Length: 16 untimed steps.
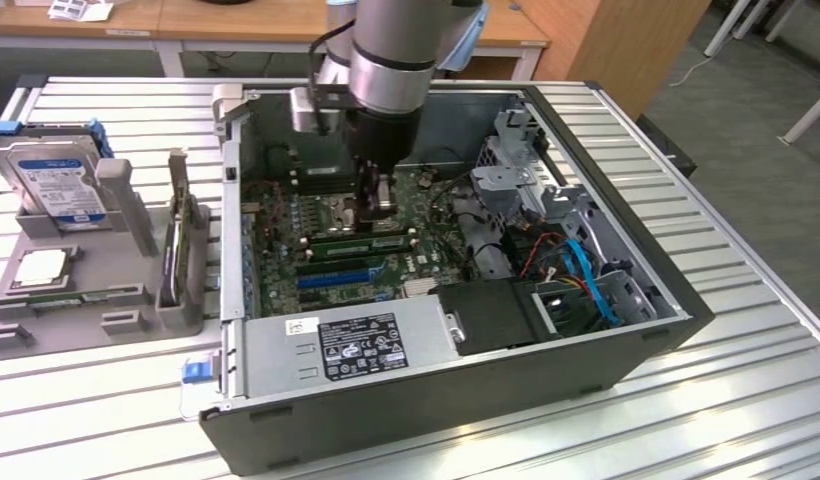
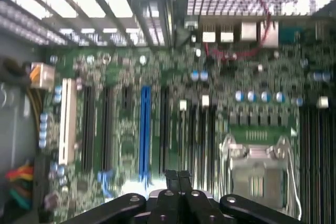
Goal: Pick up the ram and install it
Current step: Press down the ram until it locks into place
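- The open dark computer case [image 1: 424,410] lying on the ribbed metal table appears whole in the exterior view.
- The wrist view looks closely at the green motherboard [image 2: 184,77]. It picks out a long blue slot [image 2: 144,129], a white slot [image 2: 66,121] and the shiny metal CPU socket [image 2: 257,166].
- In the exterior view, a boxy silver power supply [image 1: 343,345] with a printed label fills the case's near corner.
- On the exterior view's left stands a grey plastic fixture [image 1: 63,300]. It holds a silver hard drive [image 1: 57,185] upright.
- The gripper [image 1: 374,215] reaches down inside the case, just over the board.
- In the wrist view the gripper's [image 2: 177,178] black fingers are pressed together with nothing between them.
- The ram [image 1: 361,241], a thin green stick, lies along the board's slots just beside the fingertips. I cannot tell whether it is fully seated.
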Tool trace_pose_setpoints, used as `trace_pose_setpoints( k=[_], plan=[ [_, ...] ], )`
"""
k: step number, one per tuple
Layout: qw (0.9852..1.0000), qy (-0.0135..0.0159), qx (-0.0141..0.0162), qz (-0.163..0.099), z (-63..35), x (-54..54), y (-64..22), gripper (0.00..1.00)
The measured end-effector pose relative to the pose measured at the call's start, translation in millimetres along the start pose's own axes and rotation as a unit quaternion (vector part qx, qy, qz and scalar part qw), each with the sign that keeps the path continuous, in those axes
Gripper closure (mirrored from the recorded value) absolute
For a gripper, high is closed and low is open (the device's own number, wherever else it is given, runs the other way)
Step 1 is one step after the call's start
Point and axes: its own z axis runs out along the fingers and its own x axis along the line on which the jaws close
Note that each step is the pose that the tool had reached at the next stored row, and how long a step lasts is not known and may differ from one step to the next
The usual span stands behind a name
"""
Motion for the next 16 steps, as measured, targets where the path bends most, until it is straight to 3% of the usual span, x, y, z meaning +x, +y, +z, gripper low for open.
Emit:
trace_pose_setpoints(
  k=[4, 5, 16],
  plan=[
    [1.0000, 0.0000, -0.0002, 0.000, -3.0, 0.1, -17.7, 0.89],
    [1.0000, 0.0002, -0.0003, 0.000, -7.8, 0.4, -19.7, 0.89],
    [1.0000, 0.0000, -0.0003, 0.001, -57.6, 3.0, -18.9, 0.89]
  ],
)
